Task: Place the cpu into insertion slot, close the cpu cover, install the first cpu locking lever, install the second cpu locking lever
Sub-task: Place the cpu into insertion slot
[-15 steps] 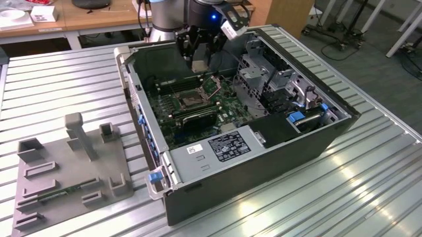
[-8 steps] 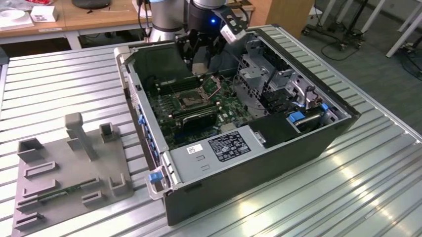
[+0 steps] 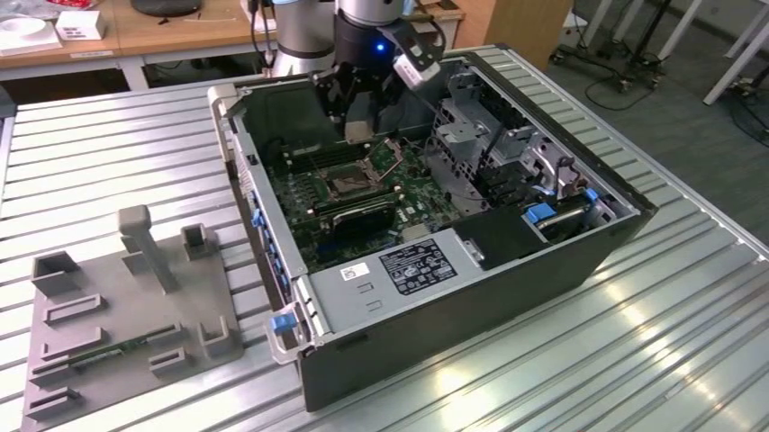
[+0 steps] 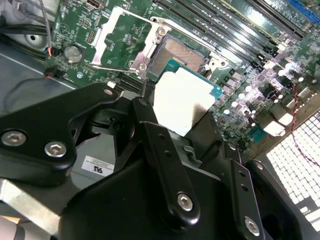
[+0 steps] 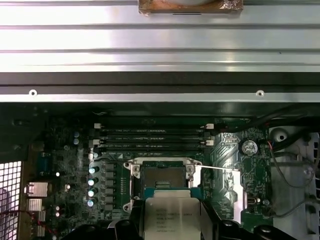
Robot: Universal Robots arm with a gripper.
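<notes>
Black fingers (image 4: 150,130) of the gripper (image 5: 171,226) clamp the cpu (image 5: 171,216) by two opposite edges, its pale metal top facing the camera in both wrist views. In the exterior view the gripper (image 3: 358,124) hangs inside the open computer case (image 3: 481,297), apart from the motherboard (image 3: 360,193) rather than on it.

Just beyond the chip lies the empty socket (image 5: 162,180). In the first wrist view the cpu's far edge overlaps the socket's near rim, and the chip's sides look roughly square with the socket's frame, so the socket lies beneath the held chip and slightly ahead of it. How much height remains between them is hard to judge. The chip seems clear of the contacts, though I would not swear to it.

Beside the socket the cpu cover (image 5: 222,175) is swung open, flipped off to one side on its hinge and leaving the slot uncovered; the second wrist view shows the cpu cover (image 4: 102,32) as a thin metal frame with green board visible through its centre. Past the socket run the long memory slots (image 5: 152,137). Outside the case, a grey parts fixture (image 3: 132,306) sits on the ribbed metal table (image 3: 625,360).
</notes>
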